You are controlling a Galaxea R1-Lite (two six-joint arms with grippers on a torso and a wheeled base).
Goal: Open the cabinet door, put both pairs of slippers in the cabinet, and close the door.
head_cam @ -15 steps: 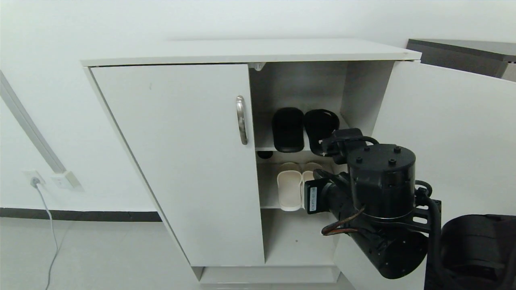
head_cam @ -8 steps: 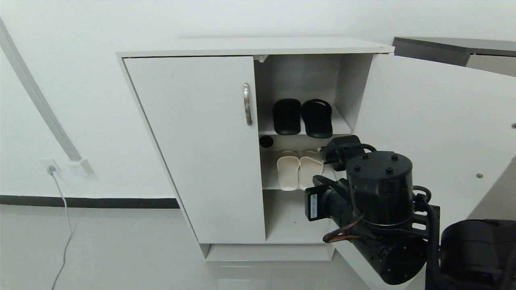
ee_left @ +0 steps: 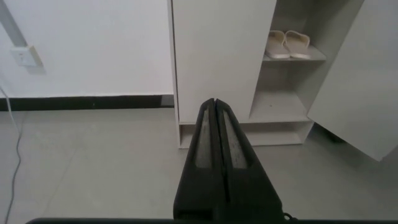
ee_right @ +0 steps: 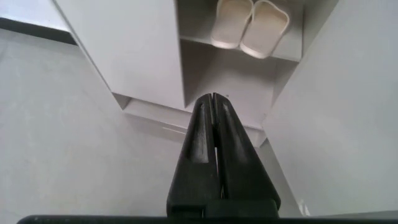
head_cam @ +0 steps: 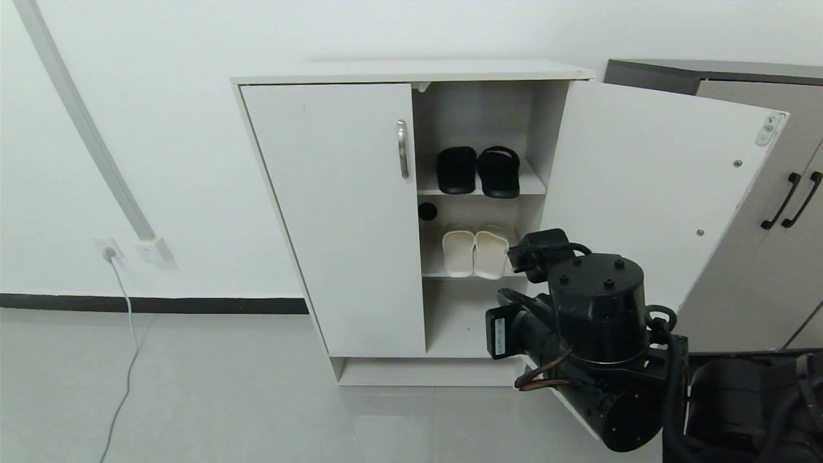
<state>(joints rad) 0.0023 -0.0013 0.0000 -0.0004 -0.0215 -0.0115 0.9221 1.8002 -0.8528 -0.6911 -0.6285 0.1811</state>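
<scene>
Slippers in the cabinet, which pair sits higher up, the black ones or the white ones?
The black pair sits higher. It is one level up, directly above the white pair, and both pairs stand behind the open right-hand door.

No text, number or sign can be read anywhere. A small white sticker [head_cam: 498, 334] on the black right arm [head_cam: 598, 308] carries print that is too small to make out.

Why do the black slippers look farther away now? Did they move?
No. The black slippers lie on the same top shelf of the cabinet; the whole view shifted, so the camera moved.
</scene>
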